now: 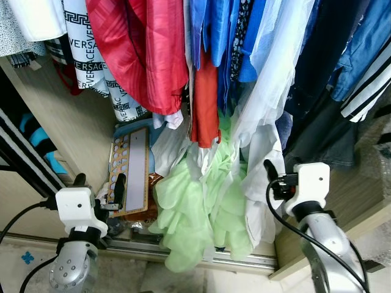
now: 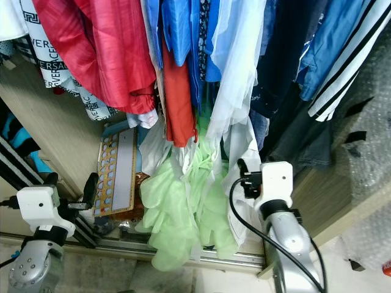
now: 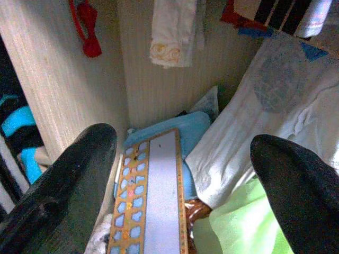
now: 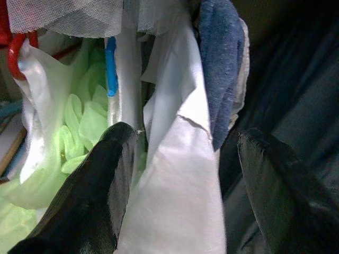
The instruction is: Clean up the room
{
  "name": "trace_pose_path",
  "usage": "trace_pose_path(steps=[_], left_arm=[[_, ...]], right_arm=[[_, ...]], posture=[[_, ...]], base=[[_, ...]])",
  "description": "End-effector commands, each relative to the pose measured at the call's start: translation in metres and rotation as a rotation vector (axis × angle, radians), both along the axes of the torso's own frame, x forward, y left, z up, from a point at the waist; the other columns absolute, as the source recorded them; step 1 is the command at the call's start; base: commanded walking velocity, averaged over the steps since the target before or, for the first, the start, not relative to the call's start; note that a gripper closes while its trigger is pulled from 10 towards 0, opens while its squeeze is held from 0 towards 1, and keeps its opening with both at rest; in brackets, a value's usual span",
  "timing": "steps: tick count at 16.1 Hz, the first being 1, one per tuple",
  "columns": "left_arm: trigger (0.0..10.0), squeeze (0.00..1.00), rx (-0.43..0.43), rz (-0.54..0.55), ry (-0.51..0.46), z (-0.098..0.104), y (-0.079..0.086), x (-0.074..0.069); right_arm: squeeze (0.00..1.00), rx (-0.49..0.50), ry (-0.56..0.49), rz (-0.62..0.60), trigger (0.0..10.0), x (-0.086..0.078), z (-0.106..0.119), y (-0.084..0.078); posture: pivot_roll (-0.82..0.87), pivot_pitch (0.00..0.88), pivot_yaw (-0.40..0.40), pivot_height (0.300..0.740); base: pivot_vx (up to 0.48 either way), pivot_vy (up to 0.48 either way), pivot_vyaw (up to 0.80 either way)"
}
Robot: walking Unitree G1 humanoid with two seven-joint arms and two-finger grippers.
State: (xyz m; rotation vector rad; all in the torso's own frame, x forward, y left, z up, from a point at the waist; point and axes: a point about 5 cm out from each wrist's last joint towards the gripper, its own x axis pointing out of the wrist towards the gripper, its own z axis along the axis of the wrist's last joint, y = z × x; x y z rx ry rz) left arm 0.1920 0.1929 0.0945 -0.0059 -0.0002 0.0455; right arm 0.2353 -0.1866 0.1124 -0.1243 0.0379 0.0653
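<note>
Directly ahead, a packed wardrobe of hanging clothes is facing the robot, and both arms are reaching toward its lower half.

Key relation: the long white shirt (image 4: pixel 180 201) is hanging straight down, long axis vertical, and its middle part is sitting between the two black fingers of the right pincer (image 4: pixel 183 185), which are standing wide apart with nothing gripped. In the head views the right pincer (image 1: pixel 273 177) is just beside that shirt's edge, so the right arm is the nearer one to it. A blue denim sleeve (image 4: pixel 220 63) is hanging just behind the shirt.

Left pincer (image 1: pixel 101 186): also spread apart and holding nothing, pointing at the flat orange-framed board with rows of pale blue shapes (image 3: pixel 151 196), which is leaning upright against a light blue panel (image 3: pixel 159 140) at the closet's back corner. Board's long axis is running away from the pincer.

Between the two arms, a bundle of pale green ruffled fabric (image 1: pixel 195 213) is drooping to the wardrobe's metal sliding track (image 1: pixel 244 261).

Surface and room: wood-grain side wall (image 3: pixel 58 69) on the left, red garment (image 1: pixel 143 49) and blue shirts (image 1: pixel 220 30) overhead. Judgement: right arm looks best placed to take hold of loose cloth and tuck it inside.
</note>
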Motion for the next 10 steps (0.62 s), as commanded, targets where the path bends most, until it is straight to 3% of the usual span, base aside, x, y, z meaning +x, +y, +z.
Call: trace_pose_path(steps=[1, 4, 10], left_arm=[[10.0, 0.0, 0.005, 0.018, -0.01, 0.001, 0.001, -0.001], [10.0, 0.0, -0.008, 0.081, -0.023, 0.0, 0.001, -0.006], [10.0, 0.0, -0.004, 0.085, -0.032, -0.001, -0.001, -0.003]], right_arm=[[0.0, -0.005, -0.012, 0.007, 10.0, 0.003, 0.003, 0.0], [0.0, -0.018, -0.008, 0.08, 10.0, 0.014, 0.004, 0.006], [0.0, -0.029, -0.014, 0.069, 10.0, 0.019, 0.006, 0.001]], posture=[[-0.05, 0.0, -0.009, 0.74], [0.0, 0.0, -0.08, 0.74], [-0.02, 0.0, -0.08, 0.74]], base=[[0.0, 0.0, 0.0], [0.0, 0.0, 0.0], [0.0, 0.0, 0.0]])
